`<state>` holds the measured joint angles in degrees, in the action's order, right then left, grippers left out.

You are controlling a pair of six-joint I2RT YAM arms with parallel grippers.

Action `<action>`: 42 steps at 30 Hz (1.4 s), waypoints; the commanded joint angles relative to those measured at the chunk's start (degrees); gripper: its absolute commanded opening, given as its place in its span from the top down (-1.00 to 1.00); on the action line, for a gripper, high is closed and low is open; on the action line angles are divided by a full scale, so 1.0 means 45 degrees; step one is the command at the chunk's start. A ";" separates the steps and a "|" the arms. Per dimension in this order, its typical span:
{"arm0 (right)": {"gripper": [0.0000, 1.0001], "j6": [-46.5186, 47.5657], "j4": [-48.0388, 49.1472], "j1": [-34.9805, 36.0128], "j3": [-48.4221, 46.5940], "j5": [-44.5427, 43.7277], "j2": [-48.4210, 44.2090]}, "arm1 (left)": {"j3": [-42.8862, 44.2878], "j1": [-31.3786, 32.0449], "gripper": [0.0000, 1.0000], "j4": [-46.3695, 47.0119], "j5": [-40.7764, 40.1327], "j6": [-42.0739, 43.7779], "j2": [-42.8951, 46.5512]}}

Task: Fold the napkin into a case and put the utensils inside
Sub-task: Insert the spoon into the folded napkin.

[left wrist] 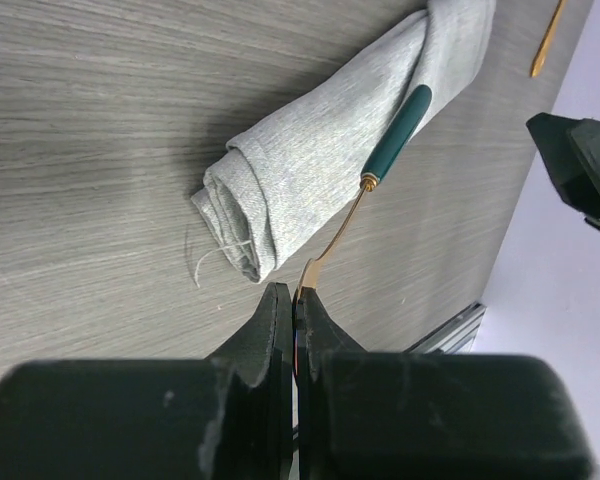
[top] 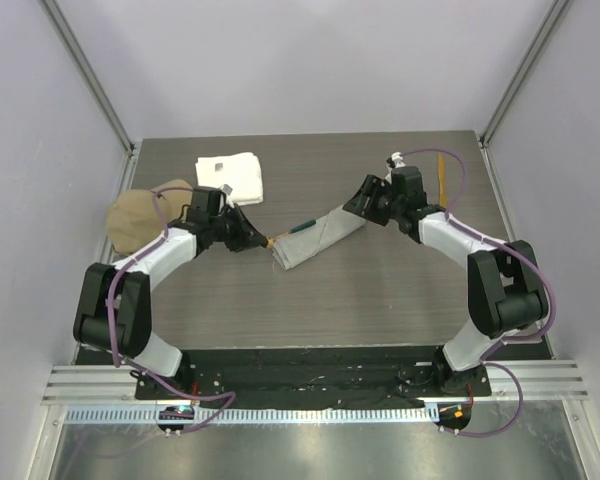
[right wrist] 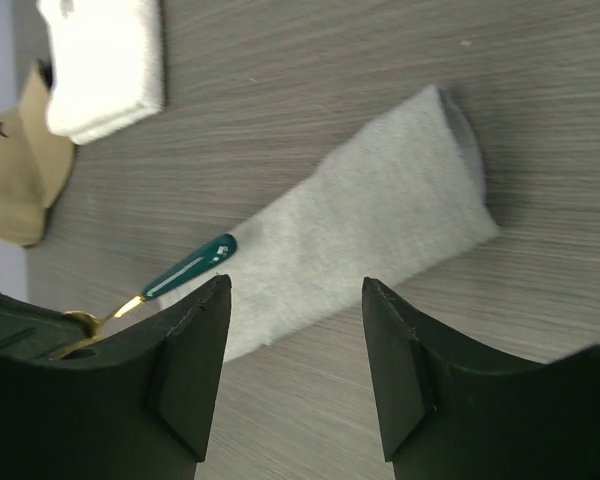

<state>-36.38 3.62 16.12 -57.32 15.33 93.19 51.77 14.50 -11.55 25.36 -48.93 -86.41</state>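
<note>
The napkin (top: 320,235) lies mid-table, folded into a narrow grey case (left wrist: 310,160), which also shows in the right wrist view (right wrist: 380,225). My left gripper (left wrist: 296,296) is shut on the thin gold end of the teal-handled utensil (left wrist: 398,135). The teal handle (right wrist: 190,268) hangs over the case's edge, near its middle. My right gripper (right wrist: 295,283) hovers open just above the case's right end, with nothing between its fingers (top: 365,205). An orange-yellow stick-like utensil (top: 441,175) lies on the table at the back right (left wrist: 547,40).
A thick white towel (top: 230,177) sits at the back left (right wrist: 105,60). A tan cap (top: 140,215) lies beside the left arm (right wrist: 15,170). Grey walls close in the table on three sides.
</note>
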 commanded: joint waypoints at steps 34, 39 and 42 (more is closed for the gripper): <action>0.20 0.1445 -0.1118 -0.2117 -0.3298 0.1102 0.4505 | 0.2188 -0.0117 1.00 0.1530 0.3231 0.0268 -0.4059; 0.21 0.0685 -0.0278 -0.2117 -0.3103 0.1651 0.4877 | 0.2168 -0.0117 1.00 0.2311 0.3211 -0.0433 -0.4332; 0.21 0.0507 -0.0081 -0.2117 -0.3044 0.1691 0.4897 | 0.2148 -0.0098 1.00 0.3151 0.3230 -0.0980 -0.4605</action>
<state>-31.79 -0.84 6.87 -70.22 21.26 115.31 59.24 14.22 -4.60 37.63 -49.36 -105.84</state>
